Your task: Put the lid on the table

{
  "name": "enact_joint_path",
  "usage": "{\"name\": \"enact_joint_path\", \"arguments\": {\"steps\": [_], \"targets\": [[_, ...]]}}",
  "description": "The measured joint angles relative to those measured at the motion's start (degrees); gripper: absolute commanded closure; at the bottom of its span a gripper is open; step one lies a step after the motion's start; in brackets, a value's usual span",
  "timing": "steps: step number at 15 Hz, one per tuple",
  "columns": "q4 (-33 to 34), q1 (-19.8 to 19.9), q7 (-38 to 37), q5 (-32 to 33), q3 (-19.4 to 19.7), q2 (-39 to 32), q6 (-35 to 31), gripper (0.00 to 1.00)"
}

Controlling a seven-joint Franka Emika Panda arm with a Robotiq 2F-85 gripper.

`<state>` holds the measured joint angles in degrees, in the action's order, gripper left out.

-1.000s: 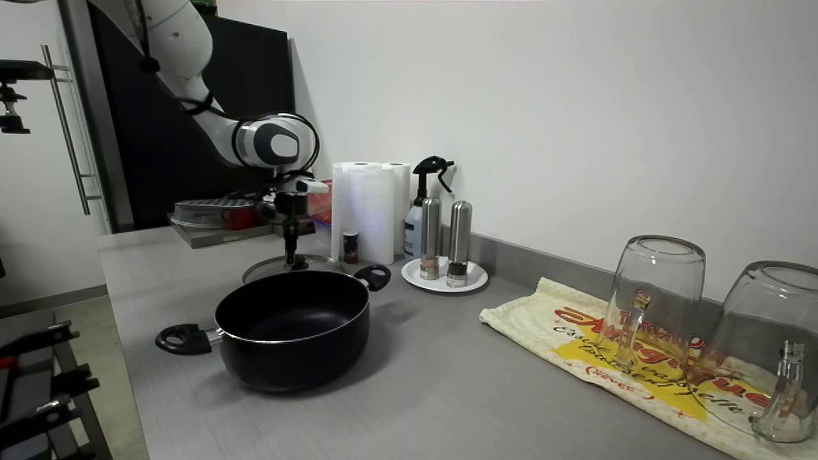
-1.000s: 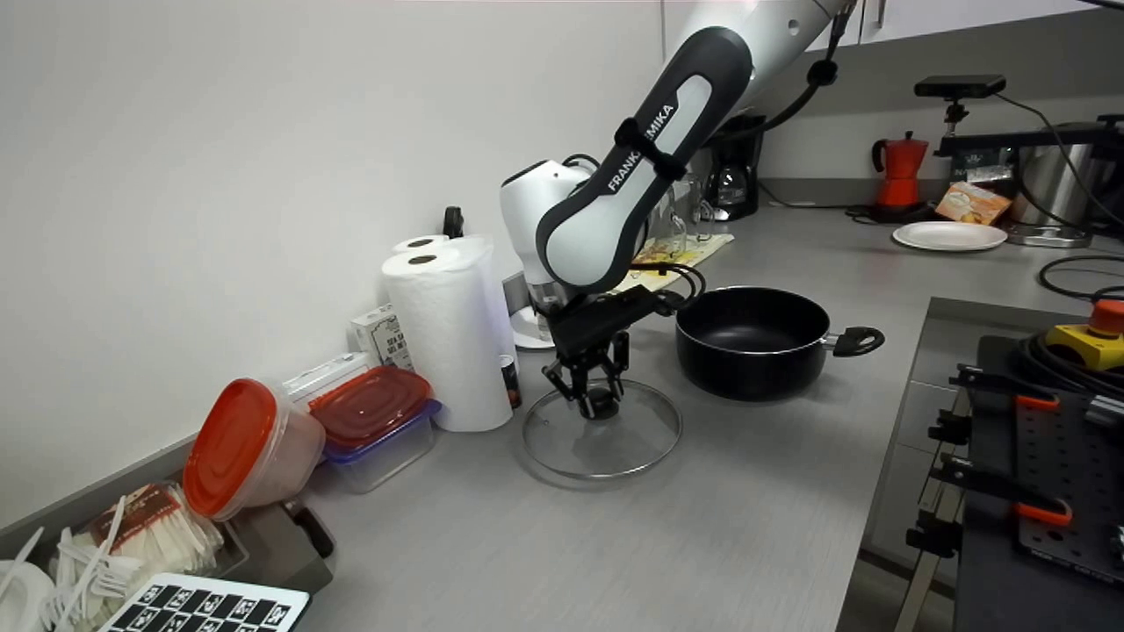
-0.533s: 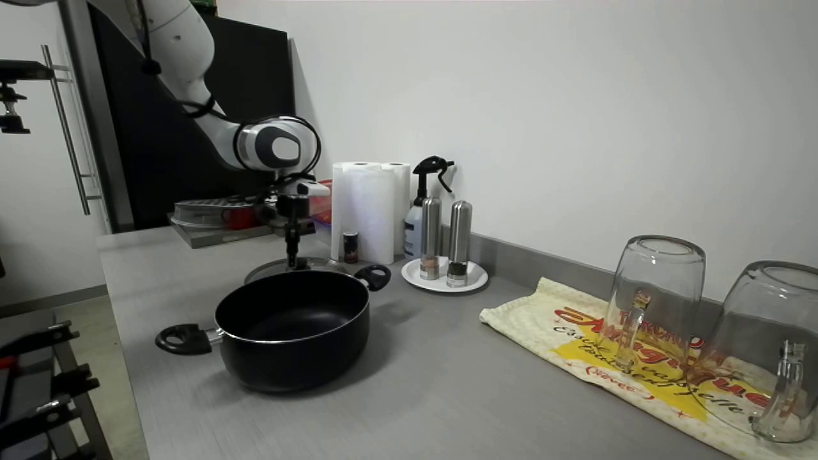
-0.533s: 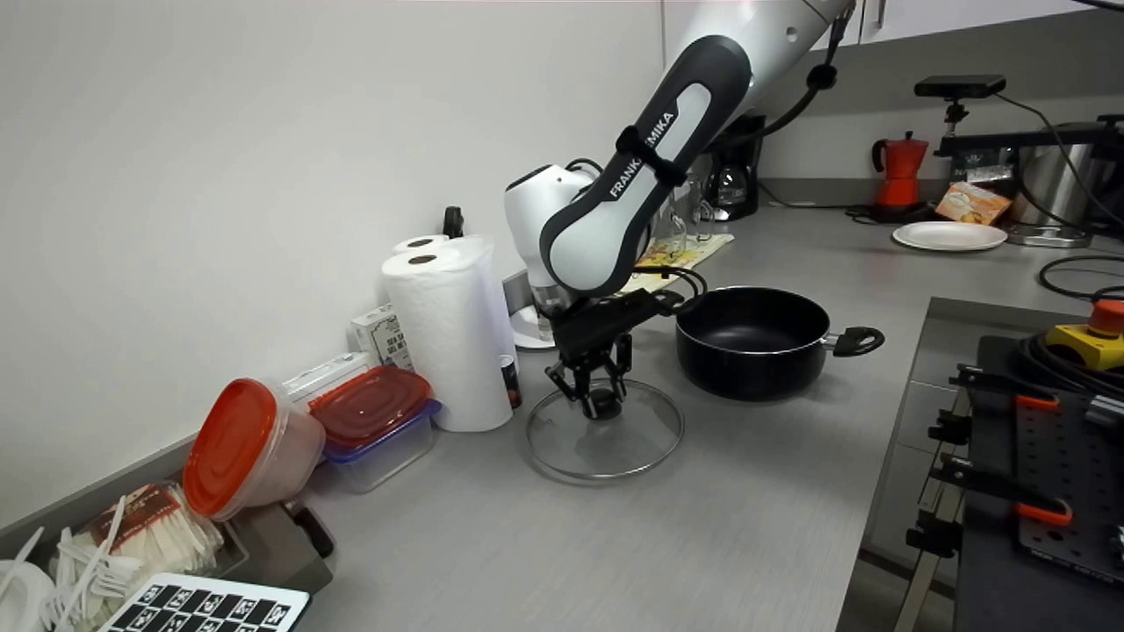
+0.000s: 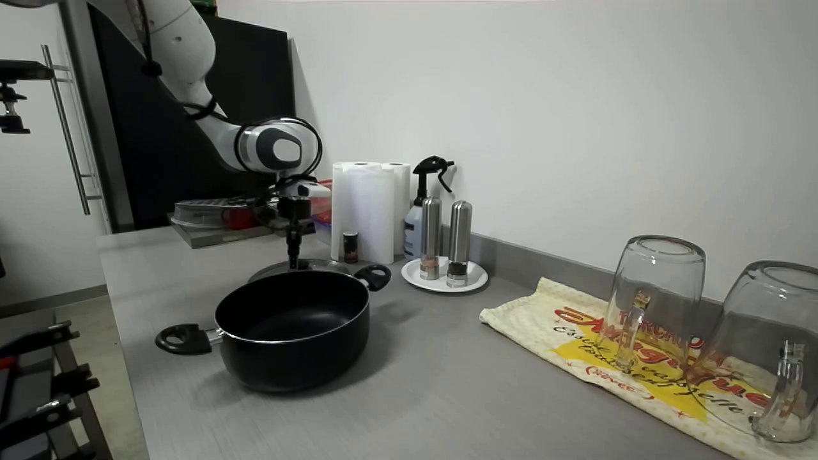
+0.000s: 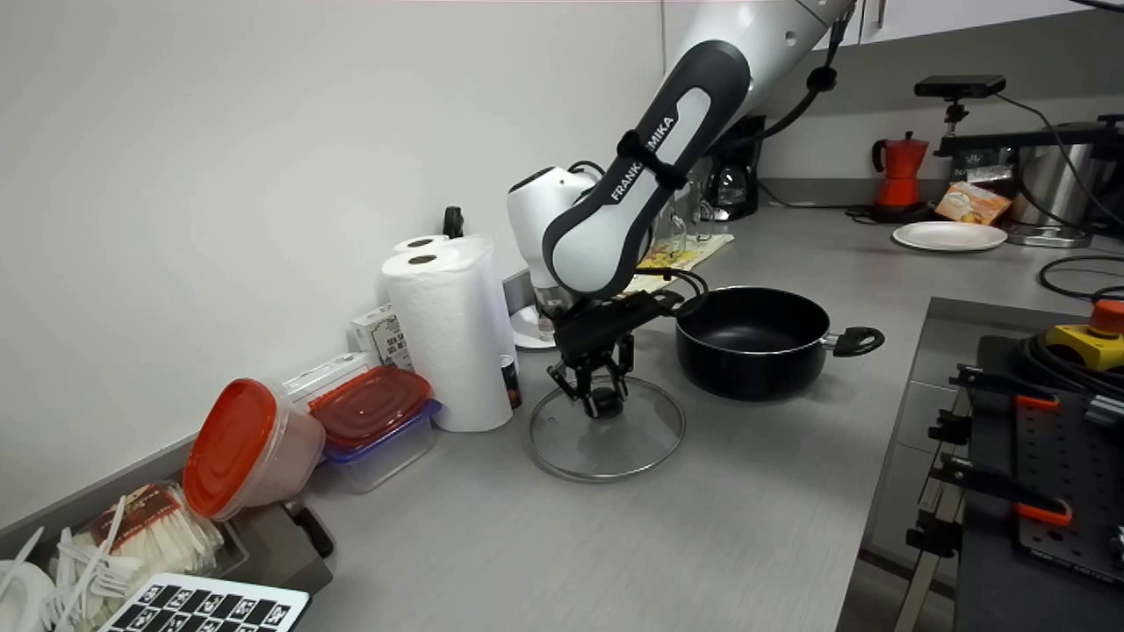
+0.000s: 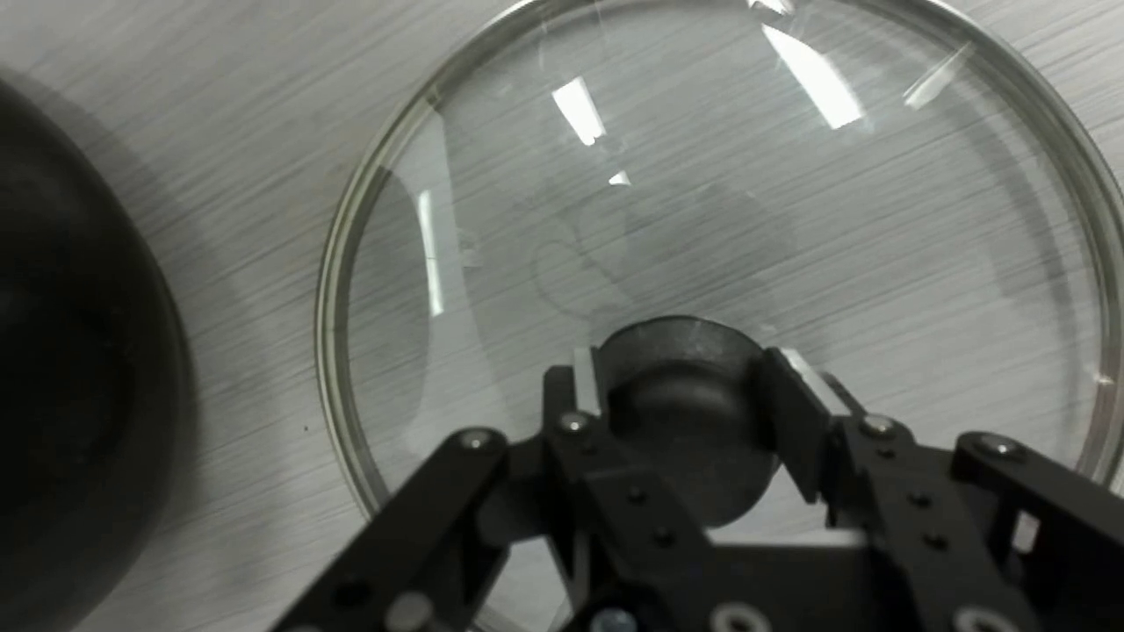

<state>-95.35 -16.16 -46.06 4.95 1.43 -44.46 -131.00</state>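
Gripper (image 7: 685, 386) pointing down, I have its two fingers pinching the black knob (image 7: 680, 373) from opposite sides. The lid (image 6: 607, 443) is directly below, roughly flat, at the table (image 6: 544, 553); whether its rim fully touches, I can't tell. Through the glass and around it I see plain matte grey, with a fine brushed grain in the wrist view.

Just beside the gripper stands the black pot (image 6: 746, 373), upright, a strip of table between it and the lid, its soft shadow falling on the grey. Near the gripper, on the wall side, are paper towel rolls (image 6: 448, 342) with a small dark jar (image 6: 509, 382) at their foot. Past them, a white plate (image 5: 478, 276) carries two steel mills (image 5: 460, 230). Red-lidded tubs (image 6: 373, 408) sit on the opposite side of the gripper from the pot. Well beyond the pot, a printed cloth (image 5: 530, 313) bears two glass mugs (image 5: 664, 275), and farther off stands a red moka pot (image 6: 902, 171). A white wall (image 6: 263, 175) runs behind the counter.

Compared with a second ago, gripper and lid have shifted slightly toward the pot, and my arm (image 6: 632, 189) sits a touch lower; the pot, rolls and tubs have stayed put.
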Motion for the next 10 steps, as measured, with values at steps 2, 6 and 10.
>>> {"name": "enact_joint_path", "arguments": {"steps": [2,6,10], "targets": [[0.0,0.0,-0.03,0.0,0.05,-0.05,0.0,0.77],[0.01,0.0,-0.05,0.0,0.12,-0.21,0.35,0.52],[0.01,0.0,-0.04,0.0,0.12,-0.22,0.39,0.52]]}}
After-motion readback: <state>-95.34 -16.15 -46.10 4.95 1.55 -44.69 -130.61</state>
